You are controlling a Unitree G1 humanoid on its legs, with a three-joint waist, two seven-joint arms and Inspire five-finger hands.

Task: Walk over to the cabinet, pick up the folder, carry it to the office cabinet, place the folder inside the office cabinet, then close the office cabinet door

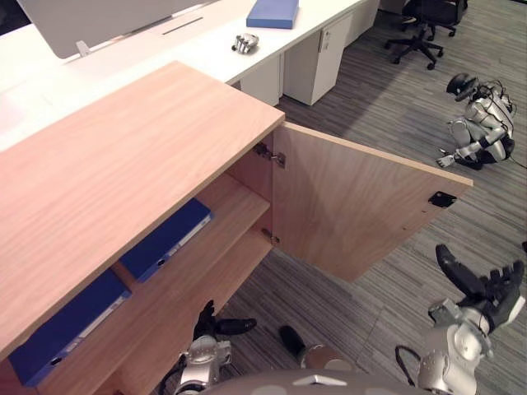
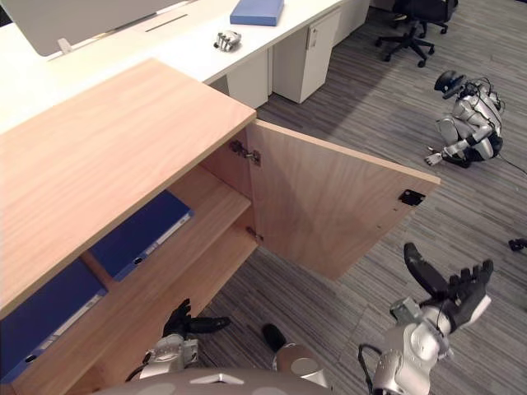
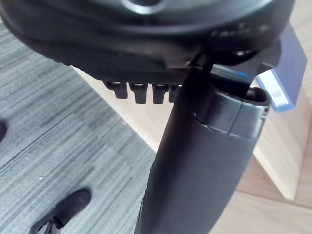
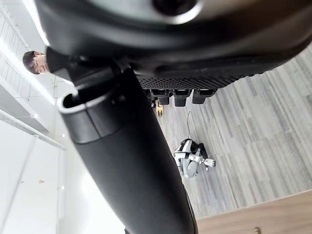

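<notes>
A wooden cabinet [image 1: 123, 156] stands with its door [image 1: 354, 206] swung wide open. Two blue folders lie flat on its upper shelf, one [image 1: 165, 239] near the hinge side and one [image 1: 70, 325] further left. My left hand [image 1: 216, 325] is open, low in front of the lower shelf and holding nothing. In its wrist view a corner of a blue folder [image 3: 287, 73] shows past the thumb. My right hand [image 1: 486, 288] is open in the air, below and to the right of the door's free edge, near its black handle [image 1: 442, 199].
Behind the cabinet runs a white desk [image 1: 206, 49] bearing another blue folder [image 1: 272, 12] and a small metal object [image 1: 245, 43]. White drawer units [image 1: 317, 62] stand under it. An office chair [image 1: 428, 25] and a seated robot [image 1: 482, 123] are on the carpet at right.
</notes>
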